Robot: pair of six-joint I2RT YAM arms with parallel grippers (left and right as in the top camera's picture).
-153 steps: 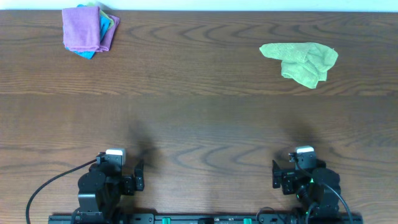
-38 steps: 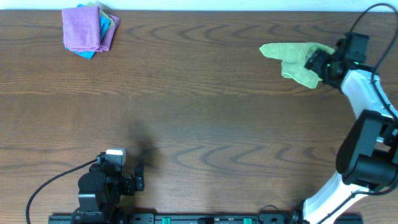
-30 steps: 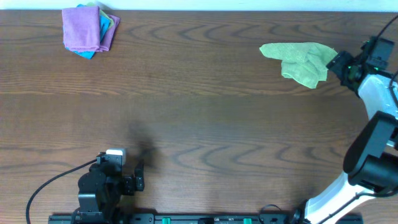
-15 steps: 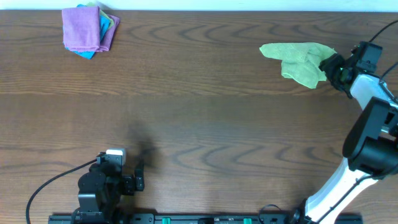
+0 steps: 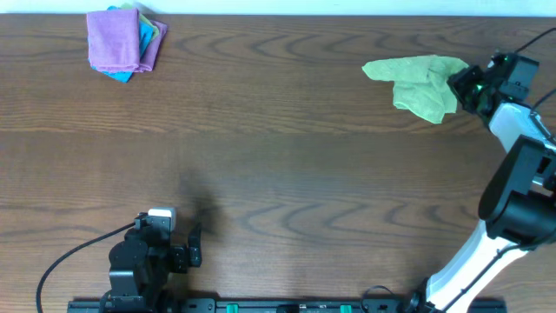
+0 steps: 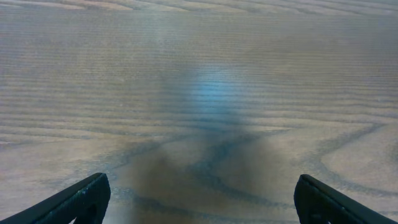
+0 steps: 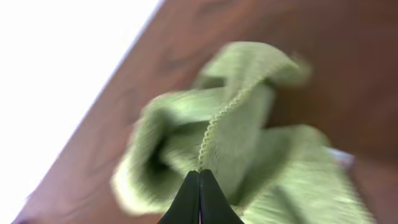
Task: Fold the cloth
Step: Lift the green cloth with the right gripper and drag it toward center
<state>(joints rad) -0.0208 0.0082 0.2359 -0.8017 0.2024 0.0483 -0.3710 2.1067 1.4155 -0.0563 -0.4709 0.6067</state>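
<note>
table [image 5: 278, 156]: wood | far left: purple cloth [image 5: 115, 39] over blue cloth [image 5: 122, 76] | far right: crumpled green cloth [image 5: 417, 83]

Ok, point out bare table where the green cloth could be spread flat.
The middle of the table is bare: between the folded cloth stack in the far-left corner and the green cloth, down to the left gripper. Crowded only at far right, where the right gripper pinches the cloth.

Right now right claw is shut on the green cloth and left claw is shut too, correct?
No. Left claw is open, spread wide in the left wrist view. Right claw is shut on the cloth.
</note>
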